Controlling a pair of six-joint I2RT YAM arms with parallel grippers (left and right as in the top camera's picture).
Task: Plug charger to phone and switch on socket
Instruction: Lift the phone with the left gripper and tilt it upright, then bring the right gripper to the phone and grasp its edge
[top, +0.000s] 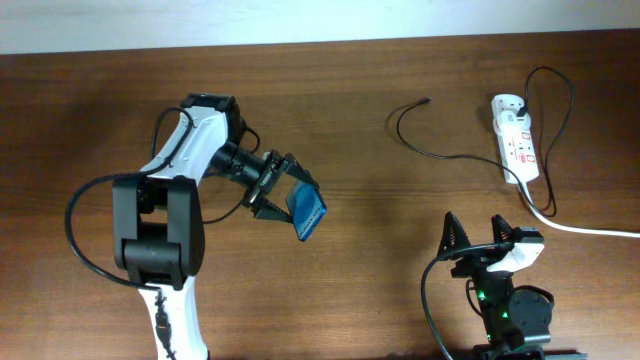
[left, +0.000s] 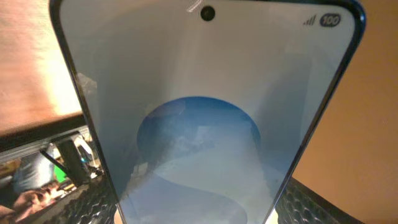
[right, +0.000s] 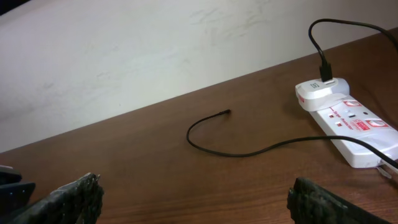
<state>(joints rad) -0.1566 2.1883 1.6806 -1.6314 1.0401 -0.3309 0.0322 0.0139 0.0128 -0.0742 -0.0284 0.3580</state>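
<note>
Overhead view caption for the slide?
Left pincer holds phone tilted; right pincer open, short of charger and socket.

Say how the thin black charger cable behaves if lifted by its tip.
Probably floppy: the thin black charger cable lies in loose curves, so it should droop. Its far end enters the white power strip, so pulling may drag that.

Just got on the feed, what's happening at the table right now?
The left gripper is shut on the phone, holding it tilted, screen lit. The right gripper sits open and empty. The charger lies loose on the table, its tip free, its other end at the socket. Nothing is plugged into the phone yet.
</note>
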